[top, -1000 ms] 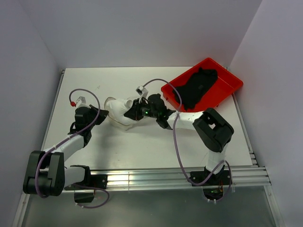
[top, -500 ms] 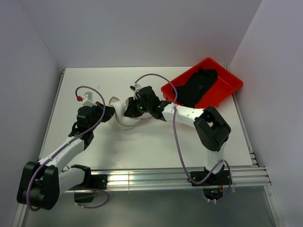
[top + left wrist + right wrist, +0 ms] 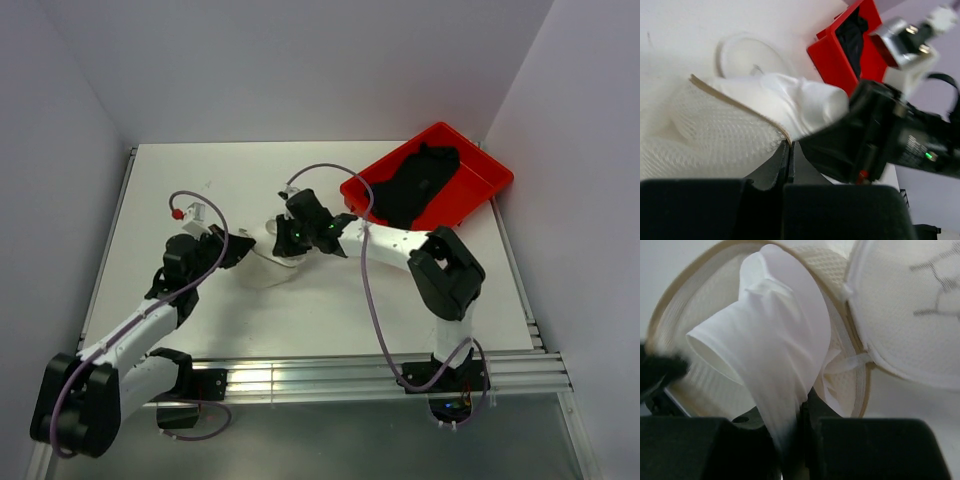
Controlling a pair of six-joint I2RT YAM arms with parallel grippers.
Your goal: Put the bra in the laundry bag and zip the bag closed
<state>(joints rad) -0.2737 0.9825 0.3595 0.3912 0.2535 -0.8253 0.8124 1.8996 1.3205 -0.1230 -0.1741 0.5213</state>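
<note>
Now we are holding the laundry bag (image 3: 262,268) near the middle of the white table (image 3: 330,310), with its open mouth turned toward our right arm. Our left gripper (image 3: 790,150) is pinching the bag's tan rim (image 3: 735,102), and its jaws are closed tight on that thin edge. Our right gripper (image 3: 802,407) is squeezing the bra (image 3: 772,335), and its jaws are nearly closed, with the white cloth caught between them. The bra is sitting at the bag's open mouth, with part of it poking out over the rim, and we cannot tell how much of it is inside. The round lid (image 3: 900,325) is hanging open just beside the mouth, and it is showing a small dark mark (image 3: 935,285). The bag is not zipped yet. Our two grippers are sitting close together, one on each side of the bag. The red tray (image 3: 482,180) is sitting at the far right corner of the table, well apart from the bag, and a black cloth (image 3: 415,185) is lying in it
</note>
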